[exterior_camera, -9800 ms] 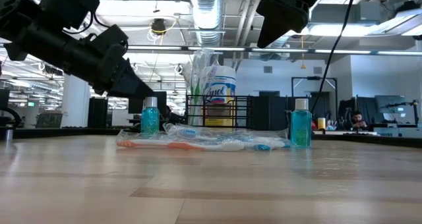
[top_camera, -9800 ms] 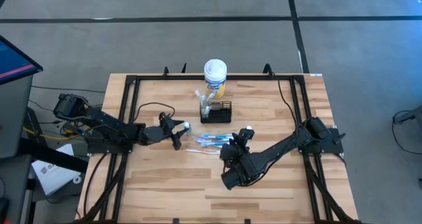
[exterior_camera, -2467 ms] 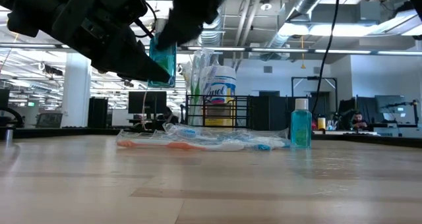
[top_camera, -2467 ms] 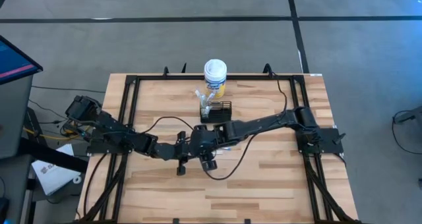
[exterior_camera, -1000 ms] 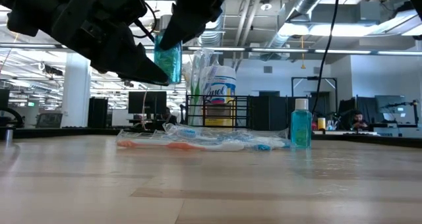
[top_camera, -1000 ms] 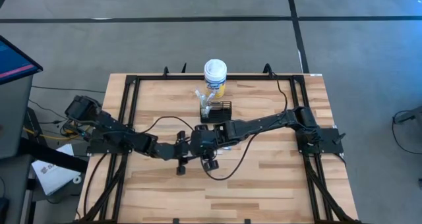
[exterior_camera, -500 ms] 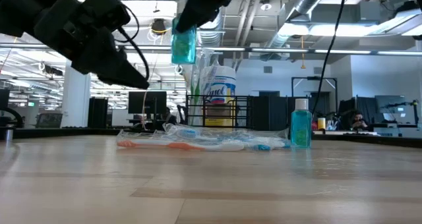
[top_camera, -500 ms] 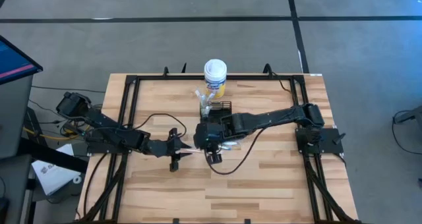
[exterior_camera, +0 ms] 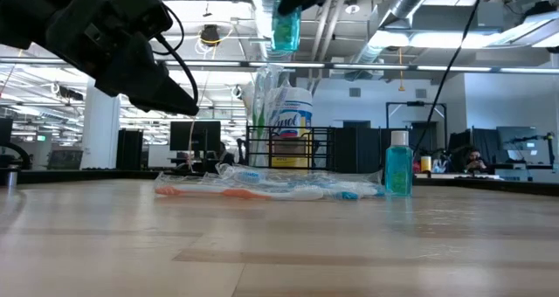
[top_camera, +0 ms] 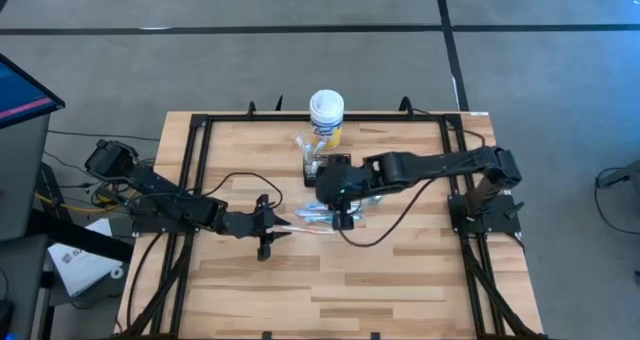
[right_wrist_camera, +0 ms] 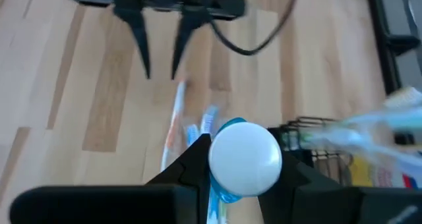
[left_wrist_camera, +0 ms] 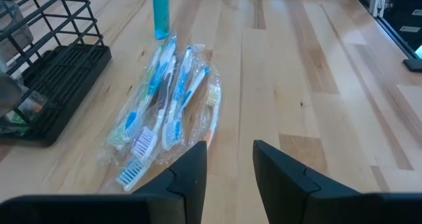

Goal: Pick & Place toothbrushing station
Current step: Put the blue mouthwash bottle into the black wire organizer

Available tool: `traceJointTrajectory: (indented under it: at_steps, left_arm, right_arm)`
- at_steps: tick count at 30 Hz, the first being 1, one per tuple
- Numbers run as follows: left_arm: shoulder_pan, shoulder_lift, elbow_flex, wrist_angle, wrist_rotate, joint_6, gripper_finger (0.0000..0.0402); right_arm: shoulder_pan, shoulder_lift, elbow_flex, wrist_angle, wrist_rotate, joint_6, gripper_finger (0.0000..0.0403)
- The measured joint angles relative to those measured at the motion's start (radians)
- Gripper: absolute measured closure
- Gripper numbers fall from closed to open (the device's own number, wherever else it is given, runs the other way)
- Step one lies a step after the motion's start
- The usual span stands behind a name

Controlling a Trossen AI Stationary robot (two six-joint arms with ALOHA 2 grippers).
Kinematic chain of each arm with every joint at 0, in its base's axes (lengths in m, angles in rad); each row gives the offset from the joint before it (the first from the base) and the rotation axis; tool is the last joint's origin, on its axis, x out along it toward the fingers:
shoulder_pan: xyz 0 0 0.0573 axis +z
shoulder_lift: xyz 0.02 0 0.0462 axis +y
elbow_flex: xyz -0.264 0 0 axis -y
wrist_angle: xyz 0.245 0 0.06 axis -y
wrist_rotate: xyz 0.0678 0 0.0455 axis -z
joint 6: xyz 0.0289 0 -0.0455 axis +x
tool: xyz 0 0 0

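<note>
While I scan the table from the left, my left gripper [top_camera: 283, 230] hovers low over the wood with its fingers spread apart and nothing in them, pointing toward the pile of wrapped toothbrushes [top_camera: 322, 217]. From the left wrist camera those brushes [left_wrist_camera: 165, 102] lie in clear plastic, with a small blue bottle [left_wrist_camera: 160, 13] standing past them. Next over, my right gripper [right_wrist_camera: 242, 159] is clamped on a second blue bottle [exterior_camera: 286, 24] with a white cap, held high in the air just in front of the caddy [top_camera: 328, 168]. That black wire caddy sits mid-table, a bit toward the back, with a few wrapped items sticking up out of it, right in front of the yellow wipes tub [exterior_camera: 291, 128]. Its label reads "Lysol" in the low view.
</note>
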Motion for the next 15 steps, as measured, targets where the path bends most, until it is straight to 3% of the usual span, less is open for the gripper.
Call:
traceJointTrajectory:
  at_steps: [15]
  left_arm:
    - [0.0, 0.0, 0.001, 0.001, 0.0, -0.007, 0.0284]
  right_arm:
    - [-0.153, -0.095, -0.207, 0.102, -0.011, 0.015, 0.0323]
